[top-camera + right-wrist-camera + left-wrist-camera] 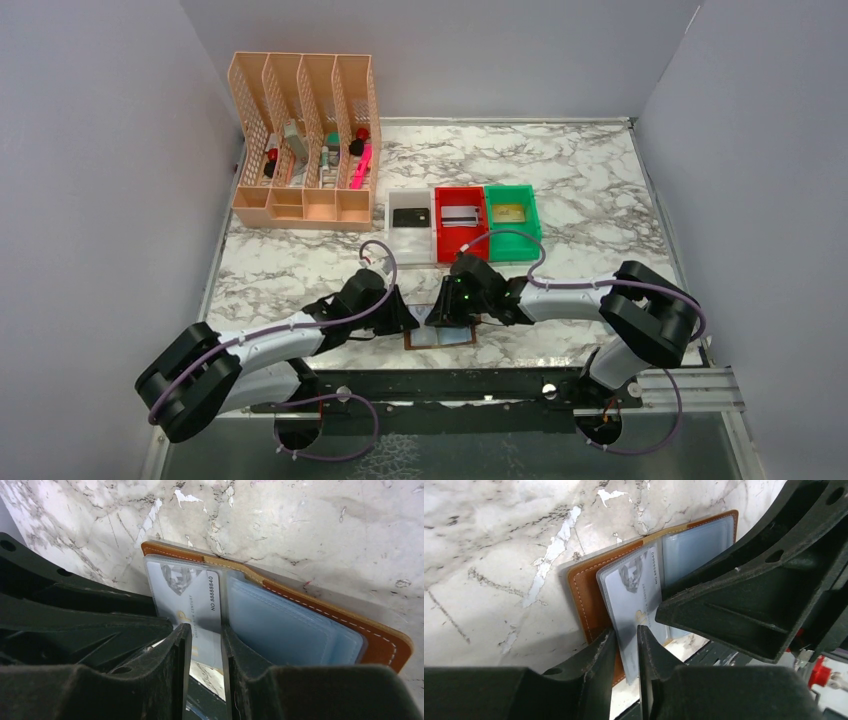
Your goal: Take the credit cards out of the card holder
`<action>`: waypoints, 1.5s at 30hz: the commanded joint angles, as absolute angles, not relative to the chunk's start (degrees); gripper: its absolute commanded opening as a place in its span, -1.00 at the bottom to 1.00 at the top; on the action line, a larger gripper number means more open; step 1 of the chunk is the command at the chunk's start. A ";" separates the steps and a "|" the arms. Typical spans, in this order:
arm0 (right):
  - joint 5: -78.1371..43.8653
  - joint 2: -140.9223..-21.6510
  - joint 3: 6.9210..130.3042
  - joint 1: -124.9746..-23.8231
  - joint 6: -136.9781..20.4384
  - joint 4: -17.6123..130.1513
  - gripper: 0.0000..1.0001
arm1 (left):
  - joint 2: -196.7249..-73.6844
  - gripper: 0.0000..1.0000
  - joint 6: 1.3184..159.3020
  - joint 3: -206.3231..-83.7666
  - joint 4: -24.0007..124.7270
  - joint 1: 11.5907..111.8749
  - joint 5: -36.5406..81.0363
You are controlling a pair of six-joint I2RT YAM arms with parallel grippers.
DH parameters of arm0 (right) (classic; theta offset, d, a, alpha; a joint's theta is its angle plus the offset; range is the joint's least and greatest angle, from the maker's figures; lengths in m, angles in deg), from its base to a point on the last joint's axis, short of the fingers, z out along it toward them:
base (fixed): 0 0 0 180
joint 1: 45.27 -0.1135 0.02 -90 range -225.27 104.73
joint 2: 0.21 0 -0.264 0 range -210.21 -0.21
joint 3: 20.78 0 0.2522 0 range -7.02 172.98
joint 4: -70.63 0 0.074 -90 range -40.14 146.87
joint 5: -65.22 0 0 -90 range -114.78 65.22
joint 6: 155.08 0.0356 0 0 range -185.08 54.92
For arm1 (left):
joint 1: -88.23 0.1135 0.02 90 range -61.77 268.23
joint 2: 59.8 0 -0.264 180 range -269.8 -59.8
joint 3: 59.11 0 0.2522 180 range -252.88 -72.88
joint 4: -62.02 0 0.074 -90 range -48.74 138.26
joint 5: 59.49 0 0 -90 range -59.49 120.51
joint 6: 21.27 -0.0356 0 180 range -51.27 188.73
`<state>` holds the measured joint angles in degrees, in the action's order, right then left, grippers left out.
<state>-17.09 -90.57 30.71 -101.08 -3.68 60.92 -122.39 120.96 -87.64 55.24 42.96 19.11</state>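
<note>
Under the left gripper (625, 631) lies 1 silvery credit card (629, 592).

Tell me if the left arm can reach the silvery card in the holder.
Probably yes: the left hand straddles the near edge of the silvery card; the right hand crowds in beside and straddles that edge too.
</note>
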 commanded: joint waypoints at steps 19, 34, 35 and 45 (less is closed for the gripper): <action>-19.94 -89.87 31.24 -100.29 -8.32 52.88 -0.25 | -117.20 -0.25 124.60 -84.50 53.43 40.36 24.92; -15.89 -91.95 29.01 -100.29 -6.25 58.99 -0.26 | -121.61 -0.74 120.79 -90.56 48.58 38.55 23.68; -15.60 -92.08 28.97 -100.29 -6.08 59.16 -0.26 | -122.39 -0.80 120.95 -90.48 48.98 38.31 23.50; -12.33 -92.30 27.62 -100.29 -5.14 63.09 -0.25 | -125.56 -1.00 124.82 -86.29 51.28 35.98 25.89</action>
